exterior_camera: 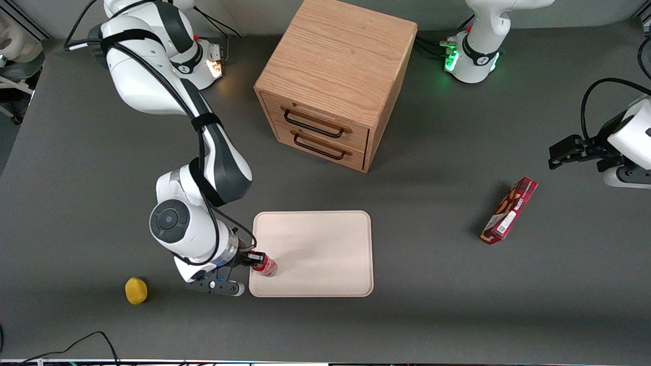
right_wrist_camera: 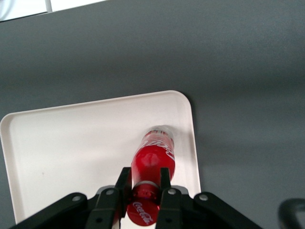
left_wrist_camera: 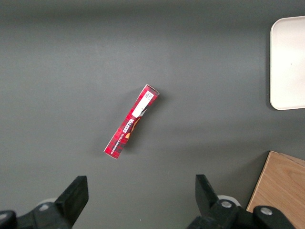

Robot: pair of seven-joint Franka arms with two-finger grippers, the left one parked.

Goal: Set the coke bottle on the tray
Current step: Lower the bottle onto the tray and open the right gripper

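Note:
The coke bottle (exterior_camera: pixel 266 265) is a small red bottle with a red cap, white script and a clear base. It stands upright on the pale cream-pink tray (exterior_camera: pixel 325 239), close to the tray corner nearest the front camera at the working arm's end. My gripper (exterior_camera: pixel 256 260) is shut on the bottle's neck, just below the cap. In the right wrist view the bottle (right_wrist_camera: pixel 153 162) runs down from my gripper (right_wrist_camera: pixel 144 187) to the tray (right_wrist_camera: pixel 71 143), its clear base resting near the rim.
A wooden two-drawer cabinet (exterior_camera: pixel 333 81) stands farther from the front camera than the tray. A flat red snack box (exterior_camera: pixel 509 210) lies toward the parked arm's end. A yellow ball-like object (exterior_camera: pixel 136 291) lies beside the working arm's wrist, nearer the front camera.

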